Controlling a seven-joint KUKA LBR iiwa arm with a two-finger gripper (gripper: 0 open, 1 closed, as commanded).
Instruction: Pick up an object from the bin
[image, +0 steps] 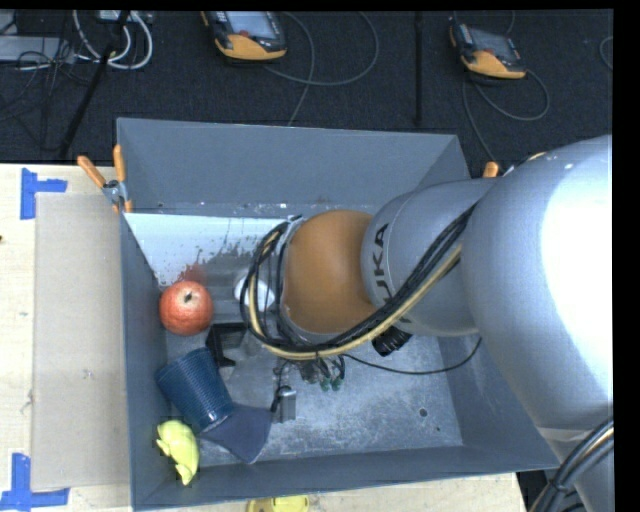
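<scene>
A dark part of my gripper (226, 343) sticks out from under the arm's left side, low in the left half of the bin. It sits just right of a red apple (186, 306) and just above a dark blue ribbed cup (196, 388) lying on its side. A dark blue flat piece (243, 433) lies at the cup's lower right. A small yellow thing (178, 449) rests in the front left corner, below the cup.
The arm's orange cover and looping cables hang over the bin's middle and hide the floor beneath. The bin's right half shows bare grey floor. The left wall stands close to the apple and the cup.
</scene>
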